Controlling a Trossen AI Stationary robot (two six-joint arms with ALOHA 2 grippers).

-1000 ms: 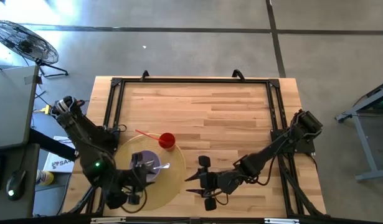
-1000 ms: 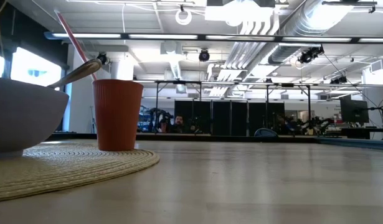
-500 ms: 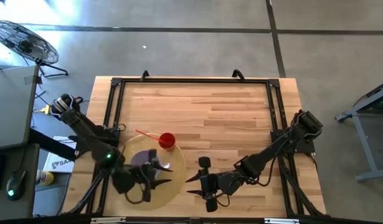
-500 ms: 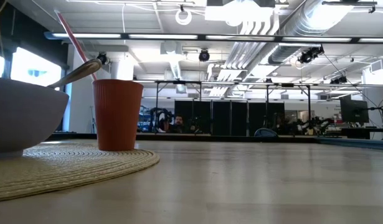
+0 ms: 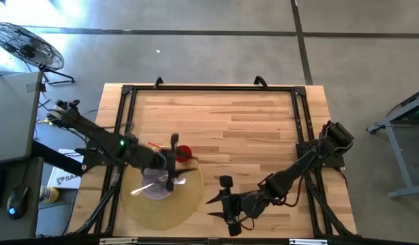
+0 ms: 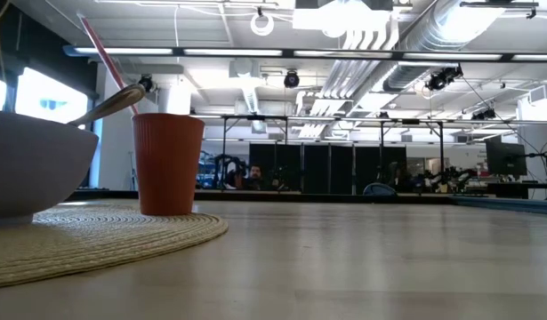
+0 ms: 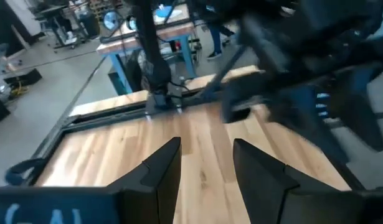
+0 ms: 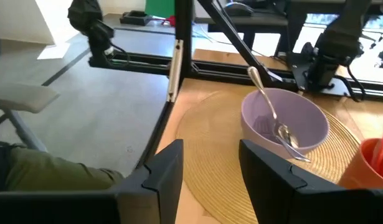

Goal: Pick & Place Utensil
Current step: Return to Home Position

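High view, left arm: I see it stretched in from the table's left side. The left gripper (image 5: 175, 162) hangs over the brown mat (image 5: 169, 209), partly above the purple bowl (image 5: 153, 185) and just beside the orange cup (image 5: 184, 154).
High view, task things: Bowl and cup both stand on the mat. The red straw (image 5: 157, 145) leans out of the cup toward the left. A silver utensil (image 5: 180, 182) pokes over the bowl's rim.
High view, right arm: It reaches in from the table's right side. The right gripper (image 5: 219, 204) sits just off the mat's right edge, pointing at it.
Low view: I get no gripper here. The bowl (image 6: 24, 169) and the cup (image 6: 168, 164) sit near each other on the mat (image 6: 122, 227), not touching. The straw (image 6: 100, 49) slants up out of the cup. The utensil (image 6: 113, 102) leans over the bowl's rim.
Left wrist view: The left gripper (image 7: 207, 146) has its fingers parted and holds nothing. Bare wooden table (image 7: 197, 124) shows between them.
Right wrist view: The right gripper (image 8: 211, 149) is likewise spread and empty. Past it I see the mat (image 8: 222, 124) and the bowl (image 8: 317, 124). A silver spoon (image 8: 270, 106) rests inside the bowl with its handle up against the rim. The cup (image 8: 372, 165) is at the picture's edge.
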